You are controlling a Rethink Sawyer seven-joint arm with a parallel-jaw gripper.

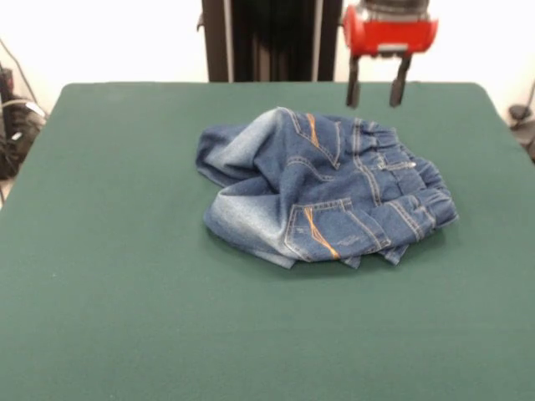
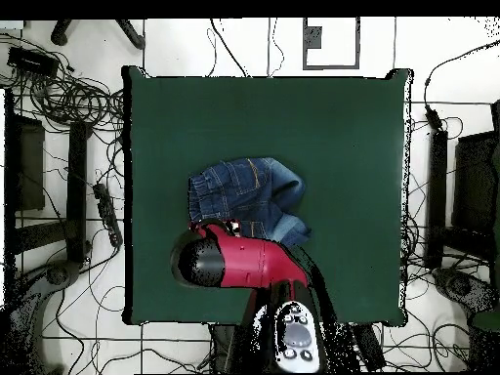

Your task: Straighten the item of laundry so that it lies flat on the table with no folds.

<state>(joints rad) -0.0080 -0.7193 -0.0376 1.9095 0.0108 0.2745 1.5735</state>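
A: A wide dark green surface (image 1: 109, 317) is seen, ringed by cables on a pale floor. Where is the laundry placed?

B: The jeans (image 1: 326, 188) are found near the middle of the surface, bunched into a heap, the legs folded over and under the seat, the elasticated waistband crumpled at one side.

A: And the gripper (image 1: 378, 92)?

B: It is held above the far edge of the heap, clear of the cloth, its jaws spread with nothing between them. In the overhead view the heap's near part is covered by the arm.

A: Which step is judged to be in hand?

B: The approach before a first grasp, it seems; nothing is flattened yet. A descent onto an outer fold is called for, then a pull outward.
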